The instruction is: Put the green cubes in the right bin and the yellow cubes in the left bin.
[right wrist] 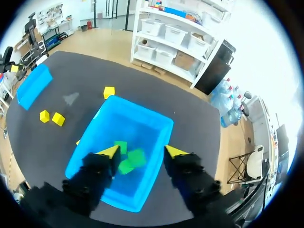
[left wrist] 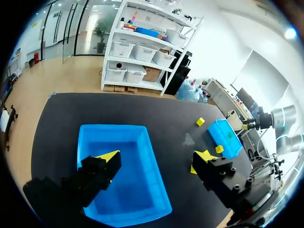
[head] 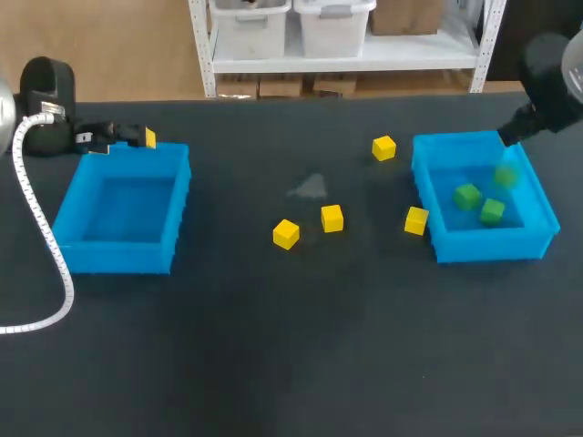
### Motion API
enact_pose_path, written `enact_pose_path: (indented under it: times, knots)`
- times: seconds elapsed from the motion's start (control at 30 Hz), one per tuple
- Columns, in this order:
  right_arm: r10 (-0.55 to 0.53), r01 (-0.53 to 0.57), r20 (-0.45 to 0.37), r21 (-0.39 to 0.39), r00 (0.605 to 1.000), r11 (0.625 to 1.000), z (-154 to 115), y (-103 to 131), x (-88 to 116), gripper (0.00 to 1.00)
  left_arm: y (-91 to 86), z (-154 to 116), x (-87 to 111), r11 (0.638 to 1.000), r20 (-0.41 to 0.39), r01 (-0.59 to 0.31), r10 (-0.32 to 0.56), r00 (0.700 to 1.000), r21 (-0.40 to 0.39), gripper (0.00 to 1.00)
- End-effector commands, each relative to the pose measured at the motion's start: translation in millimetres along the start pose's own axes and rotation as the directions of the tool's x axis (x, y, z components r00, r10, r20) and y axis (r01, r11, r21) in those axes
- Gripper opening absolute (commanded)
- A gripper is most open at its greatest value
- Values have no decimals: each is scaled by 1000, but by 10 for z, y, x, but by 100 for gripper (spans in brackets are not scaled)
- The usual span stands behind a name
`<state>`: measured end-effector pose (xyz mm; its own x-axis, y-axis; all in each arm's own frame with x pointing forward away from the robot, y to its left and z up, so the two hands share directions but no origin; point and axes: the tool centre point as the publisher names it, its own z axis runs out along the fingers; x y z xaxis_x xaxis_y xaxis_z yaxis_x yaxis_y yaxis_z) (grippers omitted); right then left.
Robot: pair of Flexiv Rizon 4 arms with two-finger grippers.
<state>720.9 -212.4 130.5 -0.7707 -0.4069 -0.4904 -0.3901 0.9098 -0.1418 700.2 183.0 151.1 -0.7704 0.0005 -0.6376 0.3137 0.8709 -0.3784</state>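
Overhead, the right gripper [right wrist: 142, 152] hangs half open and empty above the right bin [right wrist: 142, 107], where three green cubes [right wrist: 137, 157] lie. The left gripper [left wrist: 156, 156], wide open and empty, hovers over the left bin [left wrist: 114, 128]. Four yellow cubes [head: 332, 218] sit on the table [head: 273, 364] between the bins.

Left hand [left wrist: 156, 156] open wide, pointing downward, right hand [right wrist: 142, 151] open, pointing downward
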Motion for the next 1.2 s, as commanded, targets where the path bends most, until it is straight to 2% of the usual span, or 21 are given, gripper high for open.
enact_pose_path:
  times: [0.03,0.33,1.17,1.2]
  knots:
    - [-16,13,99,35,995,999,42,-26,19,100,15,-1,10,1000,4,-2,2,1000,7,100]
    - [-51,50,127,16,991,999,54,-150,-21,100,15,-1,10,1000,4,-2,2,1000,7,100]
    - [-51,50,127,16,991,999,54,-150,-21,100,15,-1,10,1000,4,-2,2,1000,7,100]
    - [-51,50,127,16,991,999,54,-150,-21,100,39,-3,-72,1000,-6,-14,14,1000,2,100]
